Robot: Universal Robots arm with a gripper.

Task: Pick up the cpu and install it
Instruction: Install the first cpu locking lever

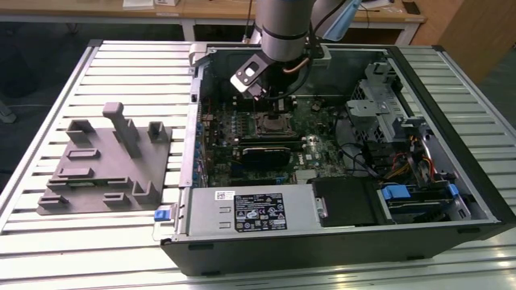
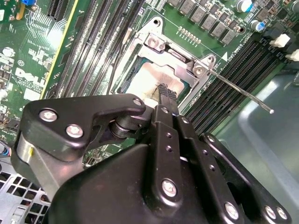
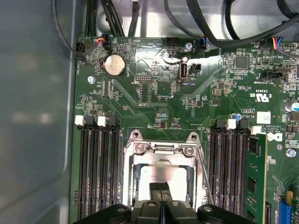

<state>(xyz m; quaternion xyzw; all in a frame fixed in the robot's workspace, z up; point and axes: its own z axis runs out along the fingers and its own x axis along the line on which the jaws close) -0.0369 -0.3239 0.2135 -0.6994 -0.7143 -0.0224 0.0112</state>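
Silvery cpu (image 3: 176, 176) lies in the socket (image 3: 161, 150) right beneath the hand (image 3: 159, 187), which is closed, empty.

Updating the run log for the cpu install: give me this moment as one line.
stage: at socket | gripper: shut, tips over cpu | cpu: flat inside socket frame | contact: cannot tell

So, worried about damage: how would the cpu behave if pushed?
Likely stiff, not floppy: the cpu shows a flat silvery metal face. Probably won't slide or roll: it lies flat, ringed by the socket frame.
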